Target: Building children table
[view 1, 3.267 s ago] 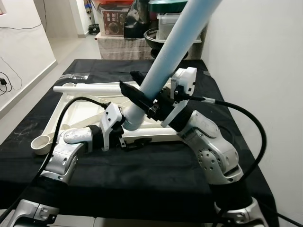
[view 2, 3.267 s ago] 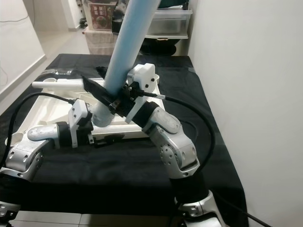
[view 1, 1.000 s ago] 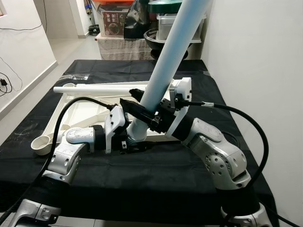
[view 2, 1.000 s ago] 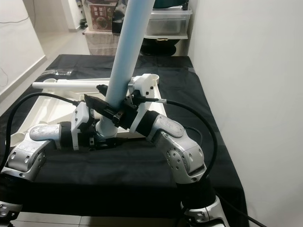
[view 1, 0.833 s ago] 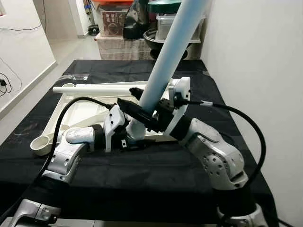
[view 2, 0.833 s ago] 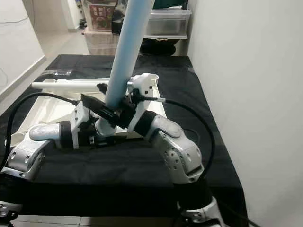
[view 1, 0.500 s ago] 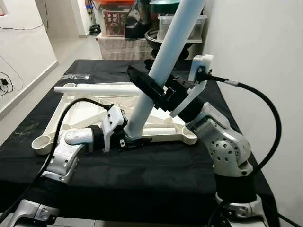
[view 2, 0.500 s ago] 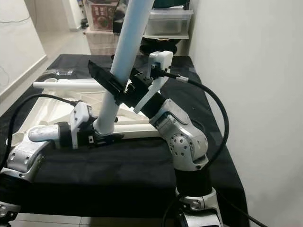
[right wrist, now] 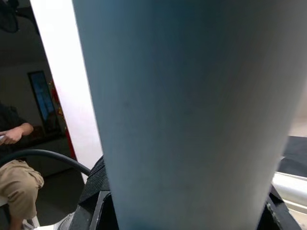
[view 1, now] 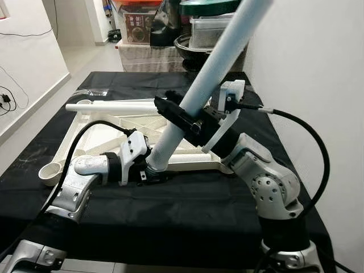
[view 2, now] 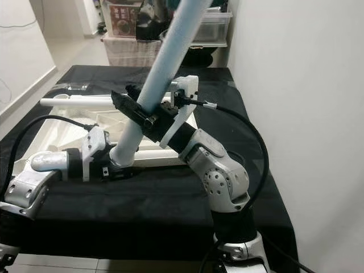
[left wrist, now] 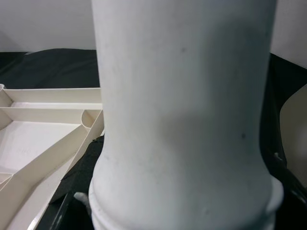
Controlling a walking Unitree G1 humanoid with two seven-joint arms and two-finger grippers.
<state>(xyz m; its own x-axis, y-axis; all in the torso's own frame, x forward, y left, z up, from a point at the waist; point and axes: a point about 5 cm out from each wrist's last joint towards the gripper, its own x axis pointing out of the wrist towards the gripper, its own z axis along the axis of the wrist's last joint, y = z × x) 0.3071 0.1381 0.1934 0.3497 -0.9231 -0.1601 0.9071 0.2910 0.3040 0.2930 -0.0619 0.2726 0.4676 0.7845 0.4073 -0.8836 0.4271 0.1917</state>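
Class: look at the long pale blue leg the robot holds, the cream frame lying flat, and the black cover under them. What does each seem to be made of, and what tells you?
Pale blue leg: probably moulded plastic, smooth and matt, evenly coloured.
Cream frame: likely plastic too, with thin moulded ribs and round corner sockets.
Black cover: seemingly fabric, dull, unreflective, slightly wrinkled.

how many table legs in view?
3. One leg is held tilted by the right hand, its foot by the left hand. The other two lie across the tabletop. More may be hidden.
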